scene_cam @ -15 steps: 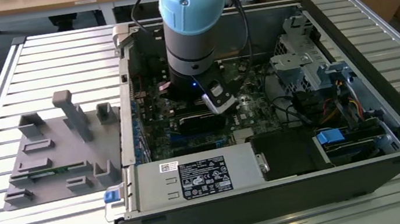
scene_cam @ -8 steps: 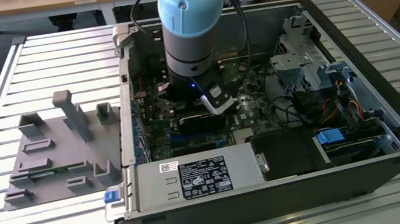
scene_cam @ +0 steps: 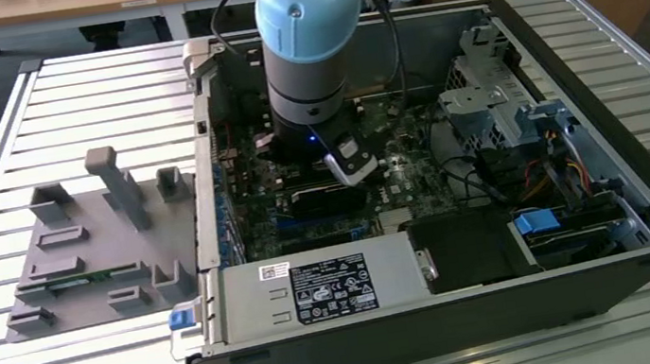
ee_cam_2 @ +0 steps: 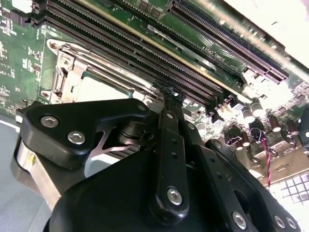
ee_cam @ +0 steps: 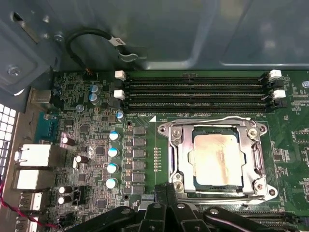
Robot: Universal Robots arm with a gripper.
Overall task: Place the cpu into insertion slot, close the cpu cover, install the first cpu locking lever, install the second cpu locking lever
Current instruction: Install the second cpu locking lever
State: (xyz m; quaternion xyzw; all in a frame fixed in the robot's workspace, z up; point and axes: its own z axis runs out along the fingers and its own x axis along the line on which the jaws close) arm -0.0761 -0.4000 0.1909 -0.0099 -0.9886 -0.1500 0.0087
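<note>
The cpu (ee_cam: 216, 159), a silver-grey square with a brownish smear, lies flat in the insertion slot on the green motherboard. The cpu cover (ee_cam: 180, 159), a silvery frame, lies down around it. A thin wire locking lever (ee_cam: 207, 121) runs along the socket side nearest the memory slots. My gripper (ee_cam: 167, 189) is shut with its black fingertips pressed together and nothing visible between them, right at the socket's corner on the side away from the memory slots. In the second wrist view my gripper (ee_cam_2: 170, 96) sits beside the cpu (ee_cam_2: 99, 89). In the exterior view my gripper (scene_cam: 356, 170) hangs inside the open computer case.
Black memory slots (ee_cam: 193, 89) run beside the socket. Silver-topped capacitors (ee_cam: 112, 159) and metal port blocks (ee_cam: 34, 159) stand on the socket's other side. A power supply (scene_cam: 314, 288), a drive cage (scene_cam: 493, 106) and cables crowd the case. A grey fixture (scene_cam: 92, 243) lies on the slatted table.
</note>
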